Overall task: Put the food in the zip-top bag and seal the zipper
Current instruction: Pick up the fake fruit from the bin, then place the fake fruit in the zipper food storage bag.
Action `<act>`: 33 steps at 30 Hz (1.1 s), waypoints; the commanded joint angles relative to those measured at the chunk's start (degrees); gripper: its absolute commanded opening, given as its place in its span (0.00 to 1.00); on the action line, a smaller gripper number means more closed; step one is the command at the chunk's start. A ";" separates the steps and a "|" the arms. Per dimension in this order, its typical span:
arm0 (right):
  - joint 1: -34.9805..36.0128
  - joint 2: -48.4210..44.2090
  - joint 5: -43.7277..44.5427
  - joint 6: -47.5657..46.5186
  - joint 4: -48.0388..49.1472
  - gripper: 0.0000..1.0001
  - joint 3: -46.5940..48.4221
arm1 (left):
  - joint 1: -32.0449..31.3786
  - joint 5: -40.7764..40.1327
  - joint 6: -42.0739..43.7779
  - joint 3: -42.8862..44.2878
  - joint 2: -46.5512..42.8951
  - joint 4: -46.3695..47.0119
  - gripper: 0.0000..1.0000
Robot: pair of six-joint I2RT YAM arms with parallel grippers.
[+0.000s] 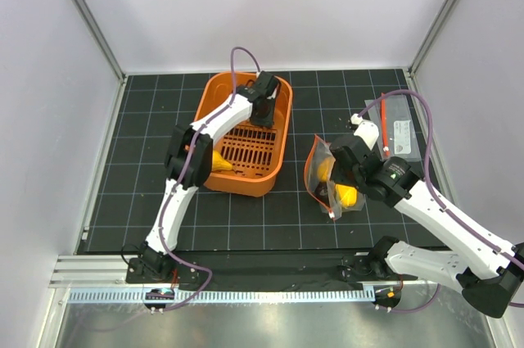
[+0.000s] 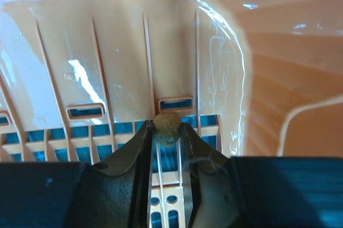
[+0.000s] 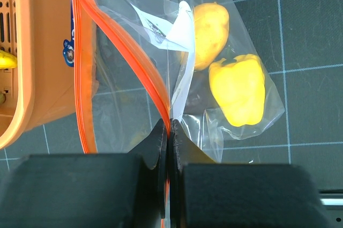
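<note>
From above, the left arm [image 1: 201, 139] reaches down into an orange basket [image 1: 282, 147] on the dark gridded counter [image 1: 147, 201], where a yellow toy food [image 1: 219, 164] lies at the near-left corner. Just right of the basket, the zip-top bag [image 1: 321, 188] lies on the counter under the right arm [image 1: 426, 201]. A narrower white-labelled pouch [image 1: 399, 131] sits behind it. At the left wrist, the left fingers [image 2: 167, 131] are closed nearly together on a small round brown toy food [image 2: 166, 123] against the basket's slotted floor. At the right wrist, the right fingers [image 3: 170, 134] are pinched tight on the bag's mouth edge at the orange zipper [image 3: 123, 51], holding it up. A yellow toy potato [image 3: 210, 27] and a yellow toy pepper [image 3: 238, 88] lie inside the bag.
</note>
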 commanded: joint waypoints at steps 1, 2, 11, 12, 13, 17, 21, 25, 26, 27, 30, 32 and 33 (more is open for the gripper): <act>-0.20 -1.05 1.51 -0.39 0.49 0.01 0.04 | 0.30 0.66 0.42 0.01 -6.27 -0.02 0.22; -0.20 -0.88 1.51 -0.48 0.49 0.01 0.04 | 0.30 0.84 0.60 0.01 -7.06 -0.10 0.22; -0.20 1.23 2.04 -1.53 0.41 0.01 2.49 | -0.66 14.10 -1.50 -6.65 -19.09 0.69 0.24; -0.29 1.58 2.21 -1.44 0.06 0.01 2.94 | -1.45 15.24 -1.77 -7.36 -20.24 0.69 0.23; -0.20 1.93 2.56 -1.27 -0.12 0.01 3.46 | -1.89 16.47 -1.95 -7.98 -21.29 0.69 0.23; -0.29 4.30 3.10 -0.13 -1.52 0.01 6.10 | -4.26 19.73 -1.95 -10.79 -28.66 0.69 0.23; -0.29 4.75 3.27 0.58 -1.79 0.01 6.46 | -7.34 22.10 -0.73 -13.25 -34.39 1.91 0.23; -0.20 4.84 3.71 0.67 -2.05 0.01 7.68 | -10.77 26.06 -2.38 -16.94 -37.65 5.24 0.23; -0.20 4.84 4.06 0.93 -2.14 0.01 8.03 | -11.99 27.72 -2.91 -17.91 -38.52 6.39 0.22; -0.20 4.92 4.06 0.93 -2.23 0.01 8.65 | -12.61 28.26 -4.75 -18.79 -38.79 7.27 0.22; -0.20 5.71 4.15 1.54 -2.93 0.01 10.32 | -14.29 31.24 -8.44 -21.34 -38.71 10.52 0.20; -0.20 5.80 4.06 1.81 -2.93 0.01 10.76 | -16.22 31.78 -9.33 -21.87 -38.18 11.32 0.20; -0.20 5.89 3.89 2.24 -2.85 0.01 10.94 | -16.75 31.87 -9.25 -21.61 -37.40 11.24 0.21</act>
